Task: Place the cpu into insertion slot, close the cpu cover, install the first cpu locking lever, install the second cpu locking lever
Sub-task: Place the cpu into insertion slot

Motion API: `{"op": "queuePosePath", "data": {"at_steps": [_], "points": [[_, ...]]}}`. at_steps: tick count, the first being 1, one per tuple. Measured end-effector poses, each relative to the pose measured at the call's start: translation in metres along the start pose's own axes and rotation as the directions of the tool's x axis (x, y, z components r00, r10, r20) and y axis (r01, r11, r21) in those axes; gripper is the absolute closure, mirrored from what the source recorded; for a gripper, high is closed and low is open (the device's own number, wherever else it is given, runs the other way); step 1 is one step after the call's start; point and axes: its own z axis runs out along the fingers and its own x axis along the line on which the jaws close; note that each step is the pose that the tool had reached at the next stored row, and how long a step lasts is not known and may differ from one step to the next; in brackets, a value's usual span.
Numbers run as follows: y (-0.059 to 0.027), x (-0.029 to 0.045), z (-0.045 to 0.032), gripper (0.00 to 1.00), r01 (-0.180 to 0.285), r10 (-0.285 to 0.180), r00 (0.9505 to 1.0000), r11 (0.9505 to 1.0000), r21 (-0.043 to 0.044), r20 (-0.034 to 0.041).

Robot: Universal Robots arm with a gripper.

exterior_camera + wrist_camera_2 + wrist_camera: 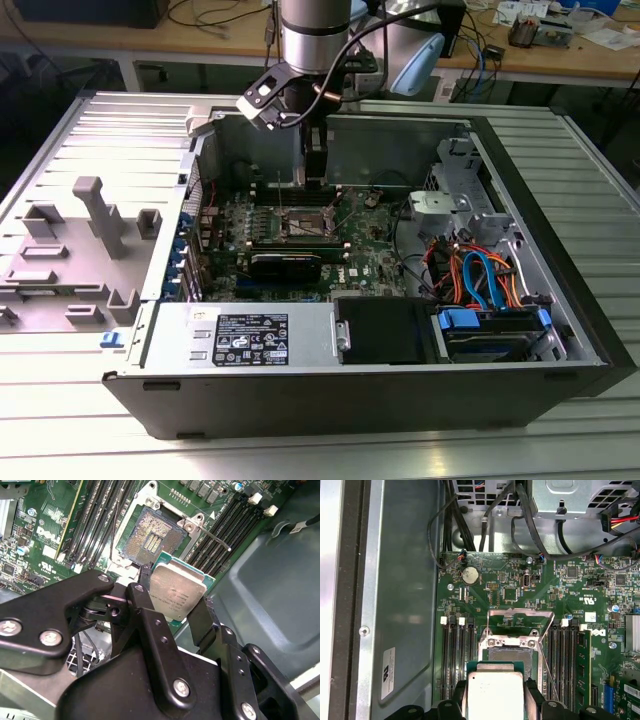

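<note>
Hard to make out in the exterior view where the arm [315,35] ends, with its dark lower part lost against the back wall of the open computer case [300,400]. Cuts off the near edge of the cpu [495,692] at the picture's border in the first wrist view; covers two of its sides with black fingers [142,602] in the second wrist view. No telling what the small print on the chip says.

Stands upright at the top middle of the exterior view, reaching straight down into the case on the ribbed metal table [590,180], over the far part of the green motherboard [370,265]. Holds the pincer [174,599] clamped on the cpu by two opposite edges, one finger on each side, in both wrist views.

Shows a flat square chip with a dull silver-grey lid and a thin green rim. Hangs just beside the socket [150,540], not seated in it. Leaves the socket bare, its field of gold contacts open to view. Shows the cpu cover [522,612] flipped up and back beyond the socket in the first wrist view, a silver frame with the board visible through its window. Shows a thin locking lever [215,536] swung free beside the socket, lying across the black memory slots [240,520]
</note>
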Motion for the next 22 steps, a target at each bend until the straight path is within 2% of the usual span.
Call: {"op": "queuePosePath", "data": {"at_steps": [6,12,16,19,20,22], "points": [[-0.0001,-0.0001,0.0016,0.45,-0.001,0.001,1.0,1.0,0.0,-0.0001],[-0.0003,-0.0086,0.0017,0.45,-0.001,0.001,1.0,1.0,-0.0001,0.0006],[-0.0004,-0.0094,0.0023,0.45,-0.001,0.001,1.0,1.0,0.0,0.0023],[-0.0005,-0.0094,0.0035,0.45,0.0,0.0,0.9999,1.0,0.0004,0.0134],[-0.0005,-0.0094,0.0041,0.45,-0.001,0.001,0.9997,1.0,0.0008,0.0228],[-0.0006,-0.01,0.0044,0.45,-0.002,0.002,0.9996,1.0,0.0056,0.0289]]}}
